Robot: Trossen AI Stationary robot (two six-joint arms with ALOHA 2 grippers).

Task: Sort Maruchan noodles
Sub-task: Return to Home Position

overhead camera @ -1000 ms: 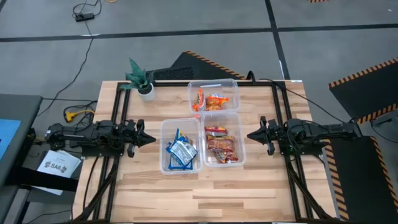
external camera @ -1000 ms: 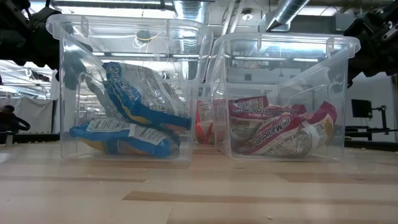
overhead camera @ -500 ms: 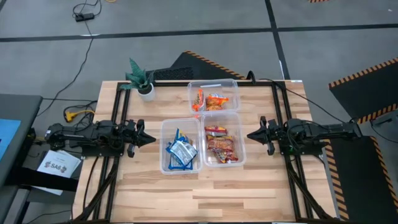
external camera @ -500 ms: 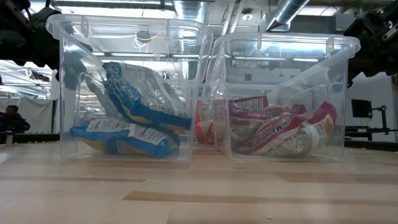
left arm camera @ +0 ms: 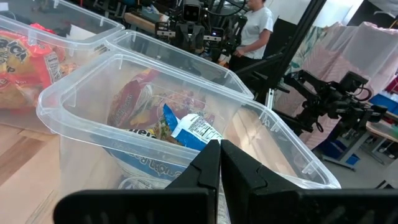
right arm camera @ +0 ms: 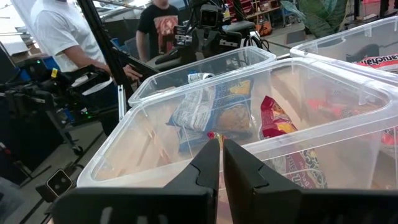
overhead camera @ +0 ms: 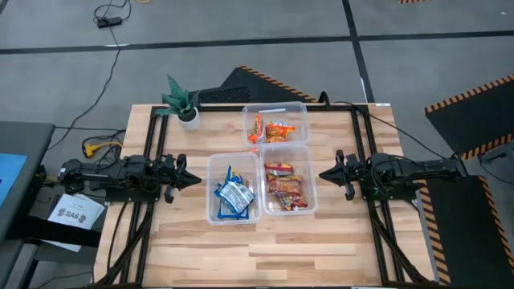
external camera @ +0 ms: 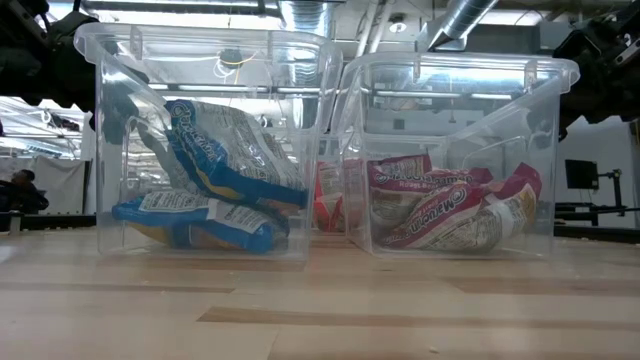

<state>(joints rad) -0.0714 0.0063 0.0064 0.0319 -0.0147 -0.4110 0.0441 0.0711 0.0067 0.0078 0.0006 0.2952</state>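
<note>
The left pincer (overhead camera: 197, 180) hangs closed and empty at the left side of the table (overhead camera: 241, 249), pointing inward at the blue bin (overhead camera: 211, 193) from just beside it. The left wrist view shows its two fingers (left arm camera: 208, 168) pressed together. The right pincer (overhead camera: 322, 173) mirrors it on the right side, but slightly open and empty, with its tip near the red bin (overhead camera: 313, 186) and its fingers (right arm camera: 235, 171) close together in the right wrist view. The noodles all lie in three clear bins at mid-table. The blue packs (overhead camera: 233, 195) are heaped in the bin on the left arm's side. The red packs (overhead camera: 287, 191) fill the bin touching it on the right arm's side. The orange packs (overhead camera: 273, 128) sit in the orange bin (overhead camera: 277, 106), which stands right behind the red one. In the low view the blue packs lean tilted against one another, and the red ones are piled crosswise. A plant (overhead camera: 183, 100) stands at the far left corner, well apart from the bins.
</note>
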